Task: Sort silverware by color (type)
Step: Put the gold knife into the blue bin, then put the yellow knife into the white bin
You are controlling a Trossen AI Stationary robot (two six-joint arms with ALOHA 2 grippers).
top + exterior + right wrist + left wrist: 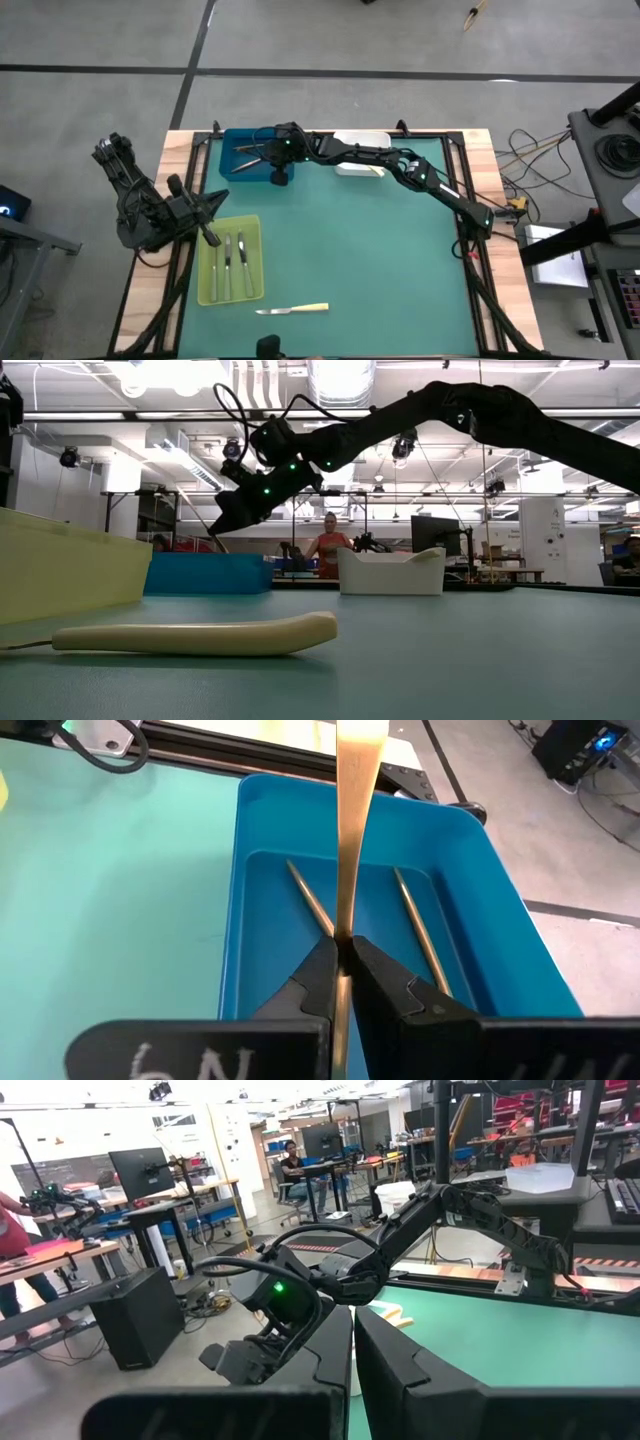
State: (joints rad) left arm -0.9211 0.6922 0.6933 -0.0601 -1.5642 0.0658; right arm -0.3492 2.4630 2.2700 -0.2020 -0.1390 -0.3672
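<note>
right gripper [343,952] | fingers clamped on gold utensil [355,810] | blue tray [500,890] beneath fingers | left gripper [353,1342] | fingers nearly closed, empty

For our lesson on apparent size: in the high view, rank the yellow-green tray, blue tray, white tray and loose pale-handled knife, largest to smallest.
1. Yellow-green tray
2. Blue tray, partly hidden by the right arm, so unsure against the first
3. White tray, partly hidden too
4. Pale-handled knife

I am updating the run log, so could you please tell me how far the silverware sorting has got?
Well along. Three silver utensils lie in the yellow-green tray, and two metal utensils in the blue tray. The right gripper holds another metal utensil over that tray. One knife remains on the table; the left gripper waits.
</note>
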